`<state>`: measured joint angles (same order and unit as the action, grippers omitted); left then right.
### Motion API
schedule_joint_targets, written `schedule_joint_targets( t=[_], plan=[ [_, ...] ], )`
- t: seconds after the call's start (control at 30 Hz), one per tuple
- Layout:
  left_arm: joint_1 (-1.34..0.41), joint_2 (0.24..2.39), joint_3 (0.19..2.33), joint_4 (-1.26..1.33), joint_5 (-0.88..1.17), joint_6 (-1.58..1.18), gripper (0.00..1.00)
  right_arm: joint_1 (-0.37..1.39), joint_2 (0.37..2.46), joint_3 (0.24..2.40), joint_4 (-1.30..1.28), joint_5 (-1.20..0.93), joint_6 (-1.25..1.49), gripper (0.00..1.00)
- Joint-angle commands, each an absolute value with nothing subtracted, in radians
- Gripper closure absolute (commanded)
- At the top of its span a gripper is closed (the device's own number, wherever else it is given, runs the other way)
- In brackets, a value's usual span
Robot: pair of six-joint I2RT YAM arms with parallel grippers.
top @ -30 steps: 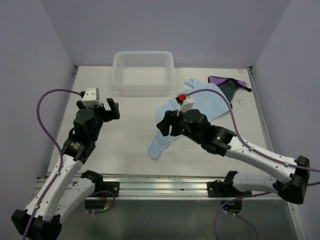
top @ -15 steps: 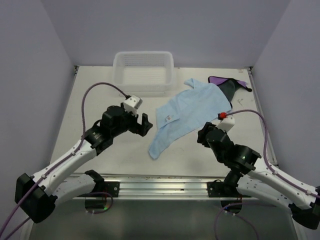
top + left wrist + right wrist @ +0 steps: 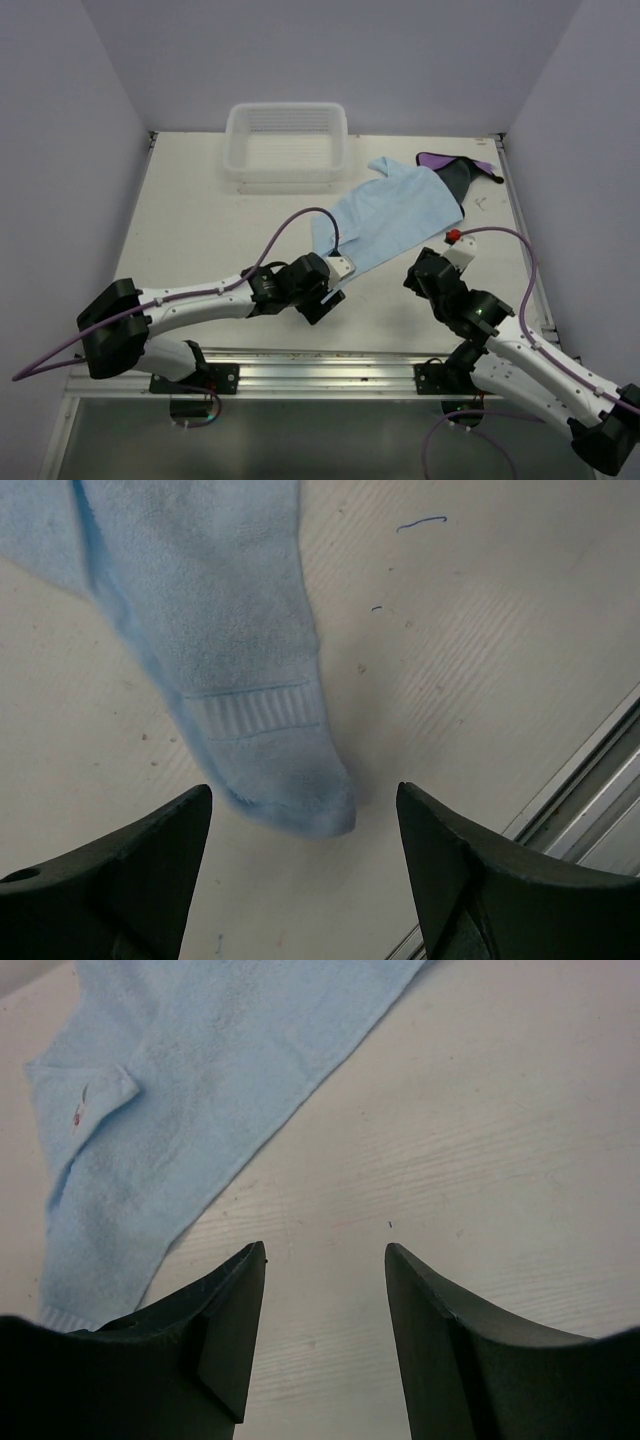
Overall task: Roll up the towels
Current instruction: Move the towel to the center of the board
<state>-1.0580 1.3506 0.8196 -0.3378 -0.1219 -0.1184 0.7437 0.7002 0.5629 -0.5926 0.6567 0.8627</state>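
The light blue towel (image 3: 388, 212) lies spread flat on the table, right of centre. Its narrow near corner (image 3: 275, 780) lies between my left gripper's fingers in the left wrist view. My left gripper (image 3: 326, 300) (image 3: 303, 792) is open, low over that corner and holding nothing. My right gripper (image 3: 417, 276) (image 3: 326, 1250) is open and empty over bare table, just right of the towel's near right edge (image 3: 190, 1090). The purple towel with its dark side (image 3: 456, 170) lies crumpled at the back right, partly under the blue one.
A white basket (image 3: 287, 142) stands at the back centre. A metal rail (image 3: 330, 362) (image 3: 600, 780) runs along the table's near edge, close to my left gripper. Purple cables loop over both arms. Walls close in the left, right and back sides.
My left arm has swung right and down to the towel's near corner, which it now covers in the top view. My right arm has moved right and down.
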Motion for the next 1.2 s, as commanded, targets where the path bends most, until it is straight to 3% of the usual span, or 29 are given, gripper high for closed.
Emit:
schedule_joint_targets(
  t=[0.0,0.3,0.57,0.83,1.07,1.17],
  plan=[
    [-1.074,1.396,0.879,-0.397,-0.198,-0.090,0.22,0.715,0.707,0.548,-0.538,0.638,0.879,0.44],
    [-1.083,1.445,0.887,-0.414,-0.209,-0.132,0.30,0.634,0.687,0.514,-0.497,0.577,0.842,0.44],
    [-1.161,1.460,0.910,-0.417,-0.225,-0.178,0.30,0.586,0.722,0.485,-0.450,0.520,0.824,0.43],
    [-1.170,1.508,0.850,-0.384,-0.297,-0.276,0.39,0.535,0.715,0.469,-0.440,0.488,0.793,0.43],
    [-1.170,1.522,0.818,-0.338,-0.302,-0.299,0.54,0.499,0.723,0.450,-0.408,0.445,0.773,0.42],
    [-1.170,1.551,0.818,-0.315,-0.279,-0.301,0.65,0.486,0.730,0.448,-0.403,0.431,0.772,0.42]
  ],
)
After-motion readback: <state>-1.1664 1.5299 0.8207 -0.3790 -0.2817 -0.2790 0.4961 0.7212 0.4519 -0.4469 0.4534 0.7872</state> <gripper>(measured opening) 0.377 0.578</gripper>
